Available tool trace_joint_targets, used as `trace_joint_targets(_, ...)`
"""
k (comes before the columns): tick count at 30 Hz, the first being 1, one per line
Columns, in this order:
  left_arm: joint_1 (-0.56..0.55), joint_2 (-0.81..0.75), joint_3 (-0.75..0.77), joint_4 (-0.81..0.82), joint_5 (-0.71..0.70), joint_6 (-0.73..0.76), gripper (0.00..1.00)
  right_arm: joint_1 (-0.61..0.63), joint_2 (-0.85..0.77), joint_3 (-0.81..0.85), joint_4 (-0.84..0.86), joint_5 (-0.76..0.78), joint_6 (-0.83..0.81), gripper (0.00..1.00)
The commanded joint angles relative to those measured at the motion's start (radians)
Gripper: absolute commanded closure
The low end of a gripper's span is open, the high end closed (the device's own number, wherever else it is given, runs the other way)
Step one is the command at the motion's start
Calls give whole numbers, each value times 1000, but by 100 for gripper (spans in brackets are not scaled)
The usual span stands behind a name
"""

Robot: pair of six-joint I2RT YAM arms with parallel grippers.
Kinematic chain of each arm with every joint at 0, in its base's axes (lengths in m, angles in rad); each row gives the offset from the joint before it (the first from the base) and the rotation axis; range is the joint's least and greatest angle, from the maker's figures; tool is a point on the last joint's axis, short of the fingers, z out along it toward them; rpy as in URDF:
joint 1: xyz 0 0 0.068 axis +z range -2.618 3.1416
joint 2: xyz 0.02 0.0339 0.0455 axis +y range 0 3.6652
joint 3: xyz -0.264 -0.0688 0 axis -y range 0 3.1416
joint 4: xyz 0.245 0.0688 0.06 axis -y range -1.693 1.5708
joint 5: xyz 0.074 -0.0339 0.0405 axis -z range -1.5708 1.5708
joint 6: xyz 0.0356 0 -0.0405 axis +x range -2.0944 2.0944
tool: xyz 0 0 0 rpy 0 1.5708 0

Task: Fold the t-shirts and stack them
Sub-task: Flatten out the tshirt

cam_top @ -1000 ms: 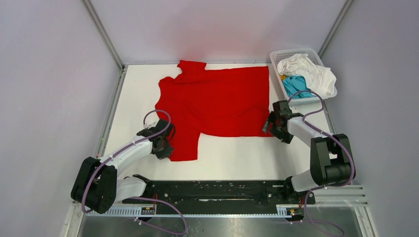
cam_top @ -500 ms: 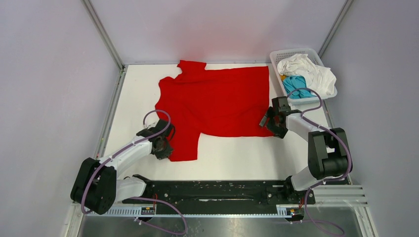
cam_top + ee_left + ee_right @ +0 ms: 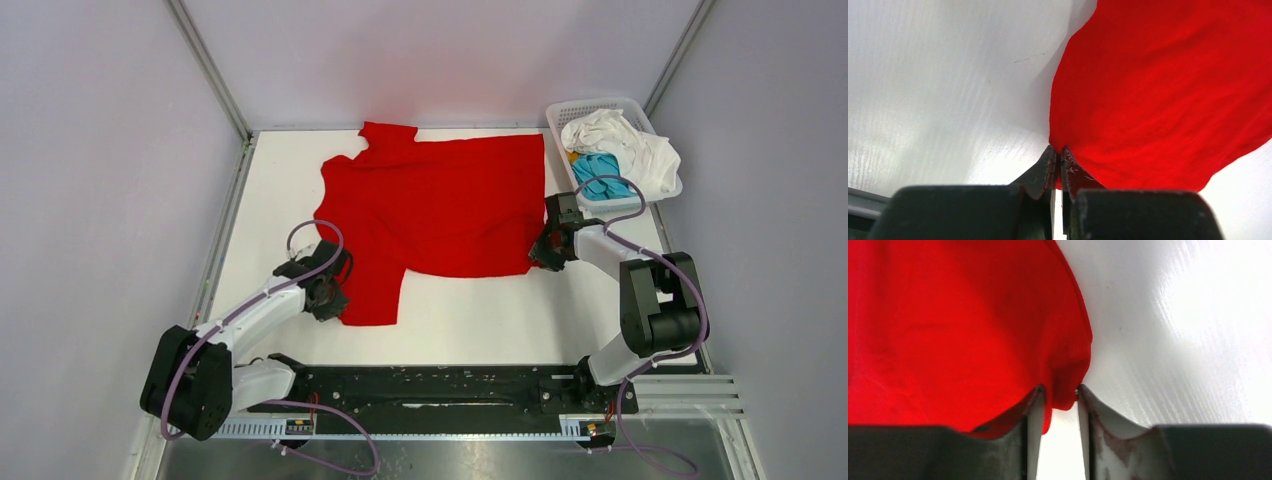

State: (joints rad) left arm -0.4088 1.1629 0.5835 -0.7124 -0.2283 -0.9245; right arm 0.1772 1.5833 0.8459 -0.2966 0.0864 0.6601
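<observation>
reaching forward and inward from its base at the near left, the left arm [image 3: 250, 310] is lying low over the table [image 3: 470, 320], its white forearm angling toward the near left sleeve of the red t-shirt [image 3: 440, 205]. the left gripper [image 3: 335, 300] is sitting right at that sleeve's left edge. in the wrist view its black fingers [image 3: 1040, 172] are pressing almost together, pinching the rounded hem of the red cloth at their tips.

the right arm [image 3: 655, 300] is folding up from the near right, its forearm running far and left, so that the right gripper [image 3: 541, 256] is meeting the shirt's near right corner. its fingers [image 3: 1033, 415] are standing slightly apart, closing around a puckered fold of red cloth between the tips, and bare white table is showing in the gap below the fold.

the red t-shirt is lying spread across the middle of the table, mostly flat, a soft cloth with shallow wrinkles, one sleeve projecting toward the near edge at the left. the tabletop is showing white with a fine wood-like grain. at the far right corner a white plastic lattice basket [image 3: 600, 104] is holding a crumpled white t-shirt [image 3: 625, 140] and a teal-blue t-shirt [image 3: 598, 172].
</observation>
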Motion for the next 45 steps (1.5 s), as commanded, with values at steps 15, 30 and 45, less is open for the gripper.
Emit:
trace_joint_targets(15,-2,-232,164,-13,-97,49,100,15,-147,30,-19,-45,-115,100)
trace_joint_targets(30,-4,-525,727,110,-138,244,100,16,-788,256,-166,-96,-215,100)
trace_joint_targets(45,-2,-311,1618,87,154,507,100,15,-959,823,-441,-233,-277,100)
